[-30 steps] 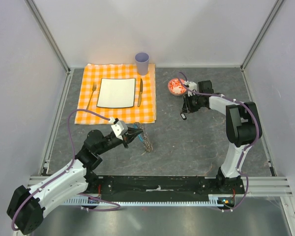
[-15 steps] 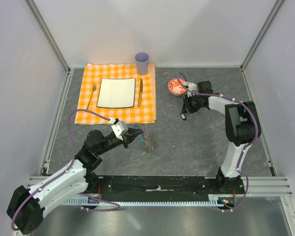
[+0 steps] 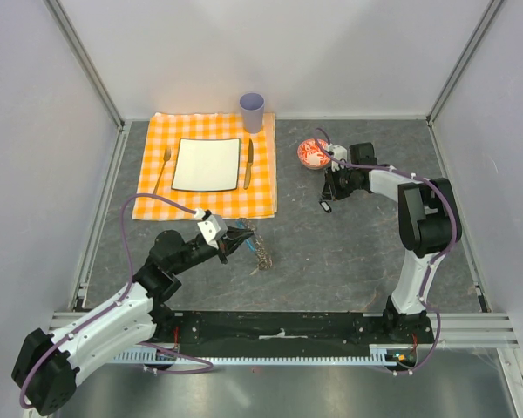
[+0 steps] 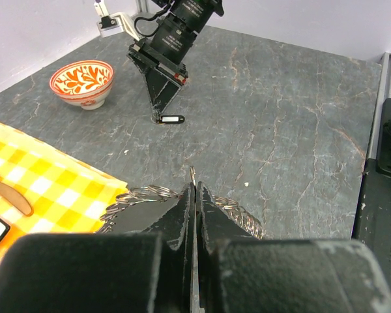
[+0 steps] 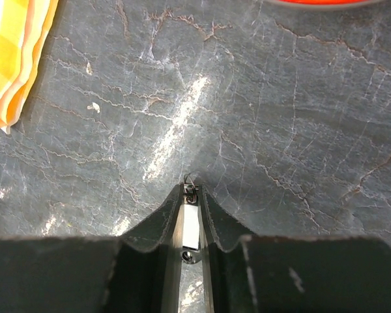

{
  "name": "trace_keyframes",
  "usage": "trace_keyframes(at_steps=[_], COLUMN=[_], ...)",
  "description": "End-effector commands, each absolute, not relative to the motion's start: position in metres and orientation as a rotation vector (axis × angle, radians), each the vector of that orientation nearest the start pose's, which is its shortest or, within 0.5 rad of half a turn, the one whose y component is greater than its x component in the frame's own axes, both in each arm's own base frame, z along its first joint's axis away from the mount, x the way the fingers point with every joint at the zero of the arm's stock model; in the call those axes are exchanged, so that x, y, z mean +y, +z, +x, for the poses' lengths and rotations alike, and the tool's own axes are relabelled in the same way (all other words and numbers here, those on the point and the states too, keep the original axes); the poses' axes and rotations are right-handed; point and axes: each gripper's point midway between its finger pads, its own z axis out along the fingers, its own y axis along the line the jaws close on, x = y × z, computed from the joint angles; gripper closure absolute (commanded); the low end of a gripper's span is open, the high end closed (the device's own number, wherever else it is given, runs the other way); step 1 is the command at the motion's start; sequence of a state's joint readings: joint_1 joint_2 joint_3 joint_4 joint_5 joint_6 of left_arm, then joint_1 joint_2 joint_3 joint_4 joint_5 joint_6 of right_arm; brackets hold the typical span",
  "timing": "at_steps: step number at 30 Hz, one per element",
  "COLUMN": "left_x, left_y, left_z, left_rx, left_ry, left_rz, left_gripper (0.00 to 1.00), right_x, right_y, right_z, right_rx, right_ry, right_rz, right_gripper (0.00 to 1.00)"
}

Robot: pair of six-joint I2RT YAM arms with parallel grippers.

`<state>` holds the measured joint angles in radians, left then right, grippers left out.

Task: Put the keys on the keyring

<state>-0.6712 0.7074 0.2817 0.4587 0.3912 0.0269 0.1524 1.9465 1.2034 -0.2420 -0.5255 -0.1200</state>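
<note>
The keyring point(image 3: 261, 251) is a loop of grey metal coils held up above the dark table just off the cloth's near right corner. My left gripper point(image 3: 247, 233) is shut on it partway along. In the left wrist view a thin bit of wire pokes out between the shut jaws, with coils point(image 4: 244, 218) on either side. One of the keys point(image 3: 325, 206), tiny with a black head and a white face, lies flat on the table below the bowl. My right gripper point(image 5: 191, 189) points down over this key point(image 5: 191, 228), its fingers close on both sides with a thin slit left.
A red patterned bowl point(image 3: 313, 154) stands just behind the right gripper. An orange checked cloth point(image 3: 148, 205) at the back left carries a white plate point(image 3: 207, 164), a fork point(image 3: 163, 168) and a table knife point(image 3: 248, 163). A lilac cup point(image 3: 252, 111) stands at its far corner. Walls enclose the table.
</note>
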Motion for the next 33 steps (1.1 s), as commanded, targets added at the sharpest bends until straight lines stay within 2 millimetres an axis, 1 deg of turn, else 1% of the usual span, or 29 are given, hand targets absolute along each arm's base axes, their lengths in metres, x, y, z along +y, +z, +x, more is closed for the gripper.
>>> trace_keyframes(at_steps=[1, 3, 7, 10, 11, 12, 13, 14, 15, 16, 17, 18, 19, 20, 21, 22, 23, 25, 26, 27, 28, 29, 30, 31, 32, 33], left_x=[-0.24, -0.241, -0.241, -0.241, -0.241, -0.242, -0.242, -0.242, -0.244, -0.246, -0.247, -0.249, -0.251, -0.252, -0.253, -0.254, -0.256, -0.257, -0.257, -0.258, -0.259, -0.262, -0.263, -0.265, -0.267, -0.27], left_y=[0.233, 0.233, 0.233, 0.232, 0.232, 0.231, 0.231, 0.231, 0.232, 0.231, 0.23, 0.232, 0.229, 0.229, 0.232, 0.23, 0.229, 0.233, 0.235, 0.236, 0.237, 0.238, 0.237, 0.238, 0.241, 0.236], left_z=[0.202, 0.202, 0.202, 0.202, 0.202, 0.201, 0.201, 0.2, 0.199, 0.199, 0.199, 0.198, 0.198, 0.199, 0.199, 0.2, 0.2, 0.2, 0.201, 0.202, 0.202, 0.2, 0.2, 0.201, 0.199, 0.199], left_rx=[1.255, 1.254, 1.254, 1.258, 1.254, 1.255, 1.254, 1.251, 1.247, 1.247, 1.248, 1.238, 1.248, 1.247, 1.237, 1.24, 1.233, 1.202, 1.188, 1.183, 1.174, 1.157, 1.156, 1.157, 1.14, 1.146], left_ry=[-0.761, -0.76, -0.759, -0.758, -0.758, -0.758, -0.76, -0.762, -0.771, -0.774, -0.776, -0.781, -0.784, -0.784, -0.782, -0.78, -0.774, -0.754, -0.739, -0.729, -0.724, -0.719, -0.719, -0.719, -0.719, -0.727], left_rz=[0.823, 0.826, 0.826, 0.831, 0.835, 0.84, 0.842, 0.846, 0.856, 0.865, 0.875, 0.891, 0.901, 0.908, 0.914, 0.921, 0.939, 0.968, 0.985, 0.992, 1.008, 1.056, 1.074, 1.085, 1.116, 1.14], left_gripper=[0.98, 0.98, 0.98, 0.98, 0.98, 0.98, 0.98, 0.98, 0.98, 0.98, 0.98, 0.98, 0.98, 0.98, 0.98, 0.98, 0.98, 0.98, 0.98, 0.98, 0.98, 0.98, 0.98, 0.98, 0.98, 0.98], right_x=[0.153, 0.154, 0.155, 0.159, 0.16, 0.161, 0.162, 0.164, 0.165, 0.167, 0.173, 0.175, 0.178, 0.186, 0.187, 0.188, 0.196, 0.2, 0.207, 0.209, 0.212, 0.216, 0.217, 0.216, 0.218, 0.217], right_y=[0.033, 0.031, 0.032, 0.046, 0.061, 0.062, 0.07, 0.087, 0.088, 0.097, 0.116, 0.117, 0.123, 0.139, 0.142, 0.148, 0.168, 0.182, 0.202, 0.205, 0.22, 0.224, 0.227, 0.24, 0.244, 0.245], right_z=[0.426, 0.424, 0.422, 0.418, 0.418, 0.411, 0.411, 0.409, 0.401, 0.401, 0.396, 0.388, 0.384, 0.376, 0.37, 0.365, 0.356, 0.344, 0.334, 0.326, 0.314, 0.307, 0.3, 0.292, 0.285, 0.279], right_rx=[2.377, 2.381, 2.376, 2.336, 2.298, 2.298, 2.265, 2.218, 2.216, 2.184, 2.135, 2.127, 2.113, 2.069, 2.069, 2.053, 1.992, 1.951, 1.891, 1.879, 1.822, 1.786, 1.783, 1.745, 1.728, 1.717], right_ry=[0.704, 0.711, 0.721, 0.751, 0.749, 0.76, 0.755, 0.746, 0.75, 0.753, 0.755, 0.766, 0.766, 0.762, 0.744, 0.727, 0.709, 0.682, 0.683, 0.68, 0.688, 0.677, 0.673, 0.663, 0.665, 0.653], right_rz=[-0.565, -0.567, -0.574, -0.585, -0.589, -0.58, -0.584, -0.592, -0.588, -0.582, -0.594, -0.6, -0.608, -0.639, -0.642, -0.656, -0.693, -0.714, -0.748, -0.771, -0.813, -0.862, -0.873, -0.88, -0.905, -0.943], right_gripper=[0.8, 0.83, 1.0, 1.0, 1.0, 1.0, 1.0, 1.0, 1.0, 1.0, 1.0, 1.0, 1.0, 1.0, 1.0, 1.0, 1.0, 1.0, 1.0, 1.0, 1.0, 1.0, 1.0, 1.0, 1.0, 1.0])
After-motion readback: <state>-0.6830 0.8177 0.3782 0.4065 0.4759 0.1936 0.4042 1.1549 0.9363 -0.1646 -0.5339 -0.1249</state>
